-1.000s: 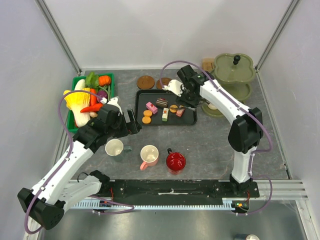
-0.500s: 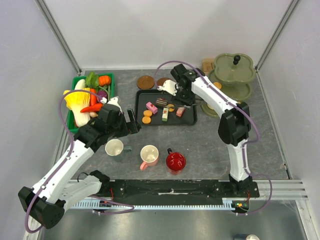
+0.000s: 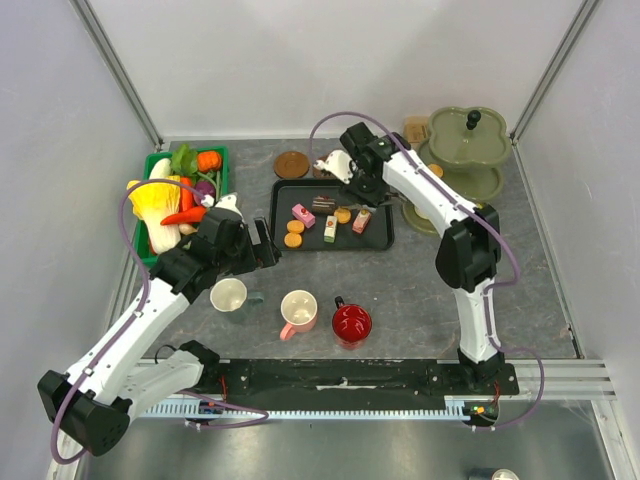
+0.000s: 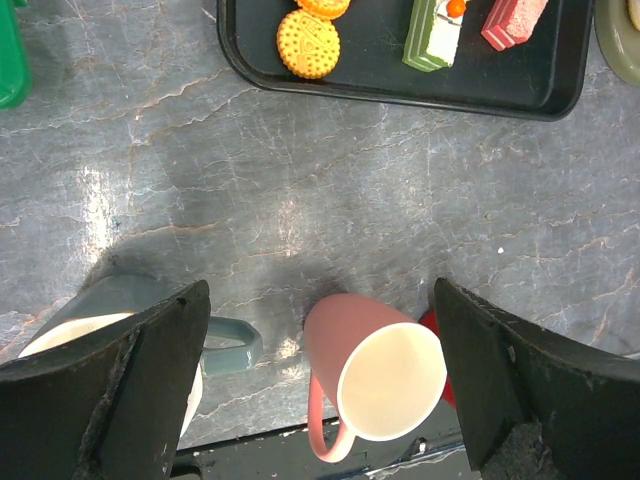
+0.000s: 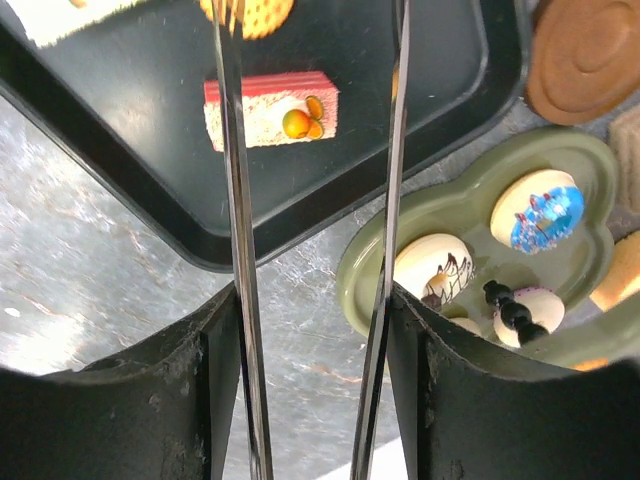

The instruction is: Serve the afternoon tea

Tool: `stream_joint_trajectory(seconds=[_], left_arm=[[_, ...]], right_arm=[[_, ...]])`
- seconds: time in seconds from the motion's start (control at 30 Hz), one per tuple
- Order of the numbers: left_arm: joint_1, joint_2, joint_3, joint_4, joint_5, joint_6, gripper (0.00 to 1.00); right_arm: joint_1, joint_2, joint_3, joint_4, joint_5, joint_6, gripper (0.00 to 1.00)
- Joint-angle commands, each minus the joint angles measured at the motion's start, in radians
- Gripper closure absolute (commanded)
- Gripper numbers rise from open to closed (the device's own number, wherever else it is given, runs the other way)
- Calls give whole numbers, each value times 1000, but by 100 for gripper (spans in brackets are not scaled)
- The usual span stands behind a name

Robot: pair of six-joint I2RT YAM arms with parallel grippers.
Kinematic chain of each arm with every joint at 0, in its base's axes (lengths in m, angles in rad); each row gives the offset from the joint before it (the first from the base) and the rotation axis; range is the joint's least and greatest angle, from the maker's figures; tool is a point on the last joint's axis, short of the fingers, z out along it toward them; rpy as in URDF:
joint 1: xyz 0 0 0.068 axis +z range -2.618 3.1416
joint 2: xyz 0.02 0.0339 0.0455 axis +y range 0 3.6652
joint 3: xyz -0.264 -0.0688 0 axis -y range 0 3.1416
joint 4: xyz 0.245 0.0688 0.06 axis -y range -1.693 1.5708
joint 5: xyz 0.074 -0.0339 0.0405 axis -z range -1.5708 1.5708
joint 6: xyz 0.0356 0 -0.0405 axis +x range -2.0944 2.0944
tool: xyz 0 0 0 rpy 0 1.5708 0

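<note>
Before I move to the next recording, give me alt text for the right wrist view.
The right gripper holds metal tongs, their two thin arms running up the picture over a black tray with a pink cake slice. At the picture's right, a green dish holds round iced pastries.

The tray [image 3: 283, 200] lies at the centre of the surface [image 3: 430, 290] and carries the toy cakes [image 3: 303, 215] and biscuits [image 3: 294, 240]. To its left stands the crate [image 3: 150, 158] holding toy vegetables [image 3: 165, 205]. To its right and behind stands the tiered stand [image 3: 468, 140], with iced biscuits [image 5: 432, 268] on its lowest plate [image 5: 350, 270]. Three coasters [image 3: 292, 164] lie just behind the tray. Before the tray, three mugs form a row — left mug [image 3: 229, 296], middle mug [image 3: 299, 310], right mug [image 3: 351, 323]. The metal tongs [image 5: 232, 150], clamped in the right pincer [image 5: 312, 300], reach over the tray.
</note>
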Motion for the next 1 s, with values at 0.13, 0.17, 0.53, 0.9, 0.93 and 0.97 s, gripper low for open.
stream_joint_trajectory(seconds=[0.13, 0.17, 0.53, 0.9, 0.93, 0.97], left_arm=[[-2, -13, -10, 20, -8, 27, 2], [-2, -17, -14, 20, -6, 27, 2], [0, -53, -47, 41, 18, 16, 2], [0, -60, -59, 51, 40, 11, 2], [0, -60, -60, 51, 40, 11, 2], [0, -62, -60, 51, 40, 11, 1]], right_arm=[[2, -280, -193, 184, 54, 423, 38], [2, -328, -271, 215, 48, 516, 39], [23, -660, -720, 482, 5, 974, 37], [26, -591, -772, 497, -20, 1080, 38], [26, -580, -777, 505, -24, 1081, 39], [26, -569, -778, 511, -31, 1083, 39]])
